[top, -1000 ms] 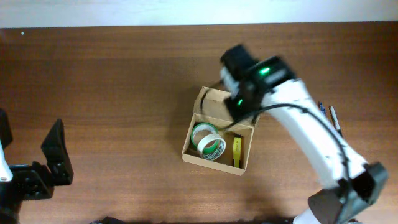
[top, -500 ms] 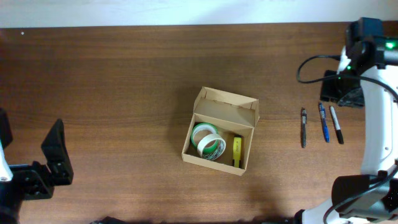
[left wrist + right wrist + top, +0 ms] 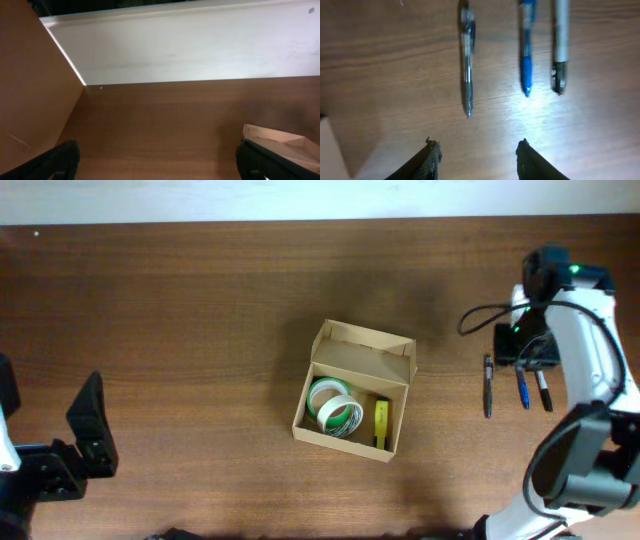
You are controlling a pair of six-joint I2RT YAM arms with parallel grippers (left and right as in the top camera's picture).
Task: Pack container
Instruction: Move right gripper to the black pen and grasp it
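Observation:
The container [image 3: 347,430] is a tan cardboard box in mid table, its flap lid [image 3: 366,348] open at the far side. In it lie green and white tape rolls [image 3: 335,408] and a yellow item [image 3: 381,423]. Three pens lie to the right: a clear one [image 3: 488,390], a blue one [image 3: 522,390], a grey-black one [image 3: 544,394]. My right gripper [image 3: 522,348] is open and empty over their far ends. In the right wrist view the gripper [image 3: 478,149] is short of the clear pen [image 3: 467,55], blue pen [image 3: 526,50] and marker [image 3: 559,45]. My left gripper [image 3: 88,442] is open and empty at the lower left.
The left wrist view shows my left gripper [image 3: 162,160] open over bare wood, a corner of the box [image 3: 280,142] at the right and a white wall [image 3: 190,45] behind the table's far edge.
My right arm has swung from over the box to the right side of the table and now sits over the pens. The left arm and the box have not moved.

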